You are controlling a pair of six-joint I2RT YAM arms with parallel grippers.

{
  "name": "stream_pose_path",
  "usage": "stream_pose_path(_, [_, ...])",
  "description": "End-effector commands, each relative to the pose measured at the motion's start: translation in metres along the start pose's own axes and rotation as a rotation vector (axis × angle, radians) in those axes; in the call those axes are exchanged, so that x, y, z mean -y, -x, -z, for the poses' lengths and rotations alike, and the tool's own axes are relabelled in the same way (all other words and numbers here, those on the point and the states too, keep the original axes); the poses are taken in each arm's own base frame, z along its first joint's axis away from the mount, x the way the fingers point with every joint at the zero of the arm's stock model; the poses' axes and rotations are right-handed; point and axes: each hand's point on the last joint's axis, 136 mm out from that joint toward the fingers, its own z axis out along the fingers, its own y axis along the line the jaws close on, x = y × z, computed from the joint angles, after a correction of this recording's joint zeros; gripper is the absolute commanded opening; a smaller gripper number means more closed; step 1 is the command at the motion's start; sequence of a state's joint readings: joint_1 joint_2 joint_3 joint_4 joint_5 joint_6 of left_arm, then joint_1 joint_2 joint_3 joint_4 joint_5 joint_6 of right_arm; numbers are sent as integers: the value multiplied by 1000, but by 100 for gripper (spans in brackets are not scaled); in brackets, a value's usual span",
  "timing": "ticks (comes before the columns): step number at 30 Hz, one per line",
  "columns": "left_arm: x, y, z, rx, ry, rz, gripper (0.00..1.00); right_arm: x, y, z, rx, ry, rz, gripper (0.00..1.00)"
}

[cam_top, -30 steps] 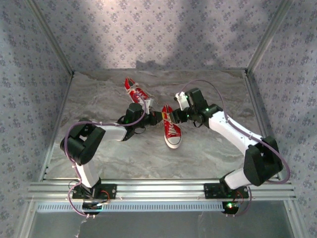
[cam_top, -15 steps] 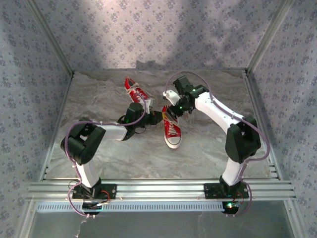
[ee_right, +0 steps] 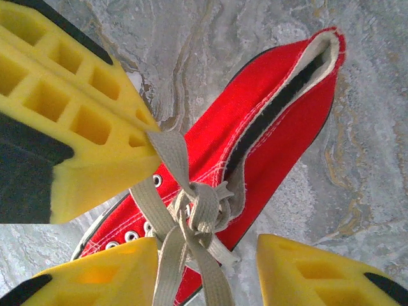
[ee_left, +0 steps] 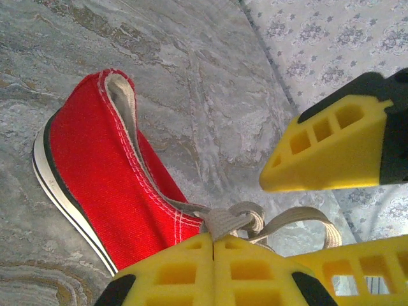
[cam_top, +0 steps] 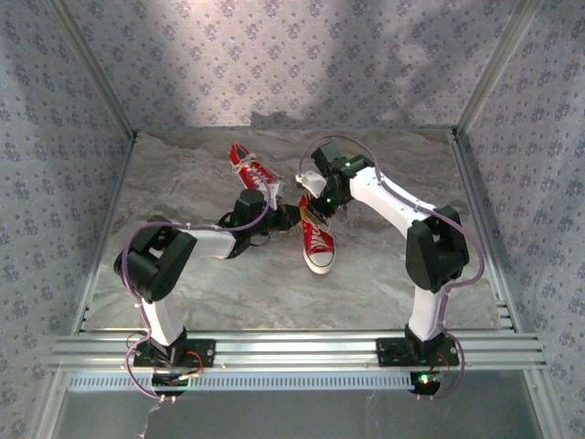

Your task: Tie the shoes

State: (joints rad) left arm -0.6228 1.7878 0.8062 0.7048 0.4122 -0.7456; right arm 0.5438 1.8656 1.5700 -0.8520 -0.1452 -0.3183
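- A small red canvas low-top sneaker [cam_top: 319, 245], with a white rubber sole and white toe cap, sits near the middle of a grey marbled table [cam_top: 384, 283]. Its toe points toward the arm bases and its heel toward the back wall.
- A second red canvas sneaker [cam_top: 250, 170] lies farther back and to the left, set on a diagonal and well apart from the first.
- The left gripper [cam_top: 289, 217] reaches in from the left, level with the lacing of the nearer shoe. In the left wrist view its yellow ribbed fingers [ee_left: 178, 274] are pressed tight together, with a flat white lace [ee_left: 237, 220] pinched at their tips.
- In the right wrist view that strand runs up from a loose crossing of laces over the tongue [ee_right: 191, 213] to the clamped left fingertips [ee_right: 137, 143].
- The right gripper [cam_top: 316, 207] comes in from the far side, above the shoe's collar. Its jaws stand apart, one yellow finger [ee_right: 102, 274] on each side of the trailing lace ends, and they have hold of nothing.
- The nearer shoe's red heel and pale lining [ee_left: 118, 95] rest on the marbled surface.
- Blue-grey floral-patterned walls [cam_top: 274, 55] enclose the table on three sides.
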Motion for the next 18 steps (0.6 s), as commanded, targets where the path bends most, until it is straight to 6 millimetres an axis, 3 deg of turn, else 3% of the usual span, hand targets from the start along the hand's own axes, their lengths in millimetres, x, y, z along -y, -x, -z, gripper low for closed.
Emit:
stream_pose_path(1, [12, 7, -4, 9, -36, -11, 0, -4, -1, 3, -23, 17, 15, 41])
stream_pose_path(4, [11, 7, -4, 9, -34, -8, 0, -5, -2, 4, -25, 24, 14, 36])
stream_pose_path(10, [6, 6, -2, 9, -7, -7, 0, -5, 3, 12, 20, 9, 14, 2])
stream_pose_path(18, [-20, -7, 7, -32, 139, -2, 0, 6, 6, 25, 113, -36, -193, 0])
